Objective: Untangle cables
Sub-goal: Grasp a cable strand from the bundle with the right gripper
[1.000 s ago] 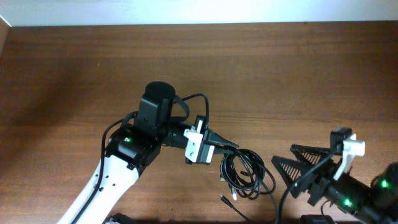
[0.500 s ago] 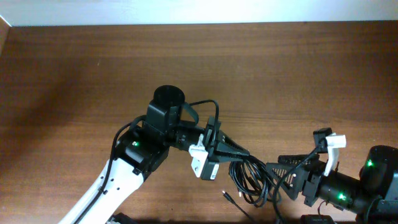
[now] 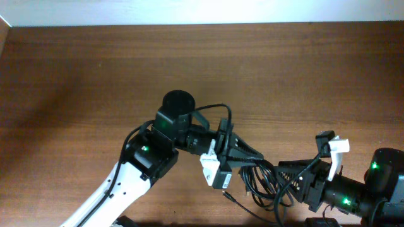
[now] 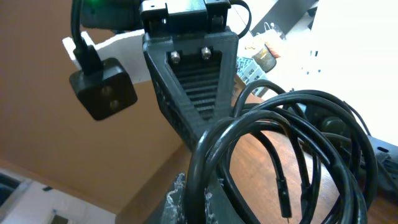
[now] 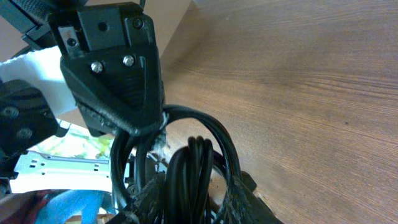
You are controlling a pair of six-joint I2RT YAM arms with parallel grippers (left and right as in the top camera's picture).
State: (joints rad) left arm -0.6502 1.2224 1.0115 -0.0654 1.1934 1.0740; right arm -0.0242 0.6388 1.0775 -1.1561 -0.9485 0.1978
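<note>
At about 5 o'clock from the middle of the wooden table (image 3: pixel 95 75), both arms are now met over the cables (image 3: pixel 262 186). Farthest left is the left gripper (image 3: pixel 251 156). A second ago it already held the bundle, at the bundle's 10 o'clock. It has since been pushed toward 4 o'clock and is closed on the upper loops. In the left wrist view the black strands are seen pinched between its ribbed fingers (image 4: pixel 193 87).

The cables have been dragged slightly toward 4 o'clock and hang as a loose tangle. One metal-tipped plug (image 3: pixel 227 194) trails at the bundle's 8 o'clock.

At the bundle's 3 o'clock is the right gripper (image 3: pixel 289 178). Earlier it was held open, close beside the bundle; it has been brought in until the bundle is touched. In the right wrist view strands run between its fingers (image 5: pixel 115 68), but whether they are clamped cannot be told.

A two-handed hold is judged to be in preparation, so that loops may be pulled apart. No strand is yet separated.

No containers are to be seen on the table.
</note>
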